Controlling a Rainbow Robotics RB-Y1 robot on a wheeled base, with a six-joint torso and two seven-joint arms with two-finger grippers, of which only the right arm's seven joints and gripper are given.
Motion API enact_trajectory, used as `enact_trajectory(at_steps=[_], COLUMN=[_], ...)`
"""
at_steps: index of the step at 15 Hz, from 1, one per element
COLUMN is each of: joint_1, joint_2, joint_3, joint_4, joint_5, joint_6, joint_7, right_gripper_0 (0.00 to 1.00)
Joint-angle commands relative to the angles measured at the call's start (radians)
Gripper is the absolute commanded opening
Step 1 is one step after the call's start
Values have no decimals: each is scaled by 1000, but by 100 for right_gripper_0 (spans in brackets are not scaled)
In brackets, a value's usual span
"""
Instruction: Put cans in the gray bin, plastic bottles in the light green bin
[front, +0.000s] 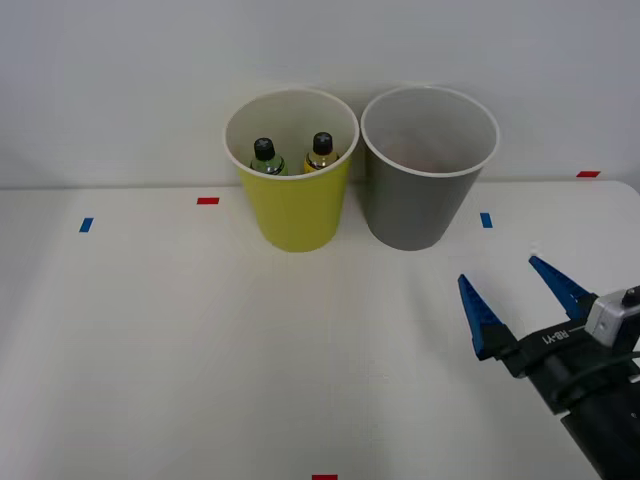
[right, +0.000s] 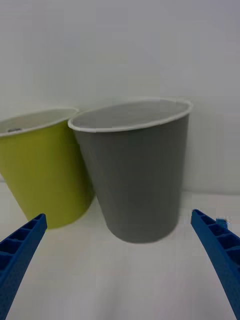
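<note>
Two plastic bottles (front: 292, 155), black caps, stand upright inside light green bin (front: 293, 205); gray bin (front: 418, 200) just beside it on worktop (front: 200, 350). Right gripper (front: 520, 292) spread apart, holding nothing, near gray bin.

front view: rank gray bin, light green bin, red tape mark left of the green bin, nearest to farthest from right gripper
From the right gripper, fingers open:
1. gray bin, straight ahead, on the right.
2. light green bin, beside it, further left.
3. red tape mark, left of the green bin.
</note>
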Motion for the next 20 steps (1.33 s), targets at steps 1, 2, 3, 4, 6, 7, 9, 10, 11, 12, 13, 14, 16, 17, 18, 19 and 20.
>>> enact_trajectory(at_steps=[1, 2, 3, 4, 6, 7, 9, 10, 11, 12, 13, 14, 16, 17, 18, 19, 20], joint_1=[88, 114, 143, 160, 200, 221, 274, 287, 295, 281, 258, 234, 224, 238, 241, 244, 249], joint_2=[47, 64, 82, 90, 110, 124, 156, 165, 179, 199, 216, 231, 262, 275, 289, 314, 332], joint_3=[-12, -11, -12, -17, -29, -34, -49, -49, -49, -58, -75, -94, -111, -111, -120, -134, -141], joint_4=[0, 0, 0, 0, 0, 0, 0, 0, 33, 118, 206, 298, 375, 375, 375, 376, 375], joint_5=[18, 22, 30, 33, 41, 42, 38, 18, -31, -85, -107, -123, -131, -111, -74, -27, 4], joint_6=[-32, -34, -37, -43, -46, -48, -64, -80, -140, -261, -380, -488, -584, -597, -618, -641, -660], joint_7=[16, 19, 25, 28, 40, 42, 31, 27, 23, 25, 23, 22, 0, -55, -102, -164, -196], right_gripper_0=[100, 100, 100, 100, 100, 100, 100, 100, 100, 100, 100, 100, 100, 100, 100, 100, 100])
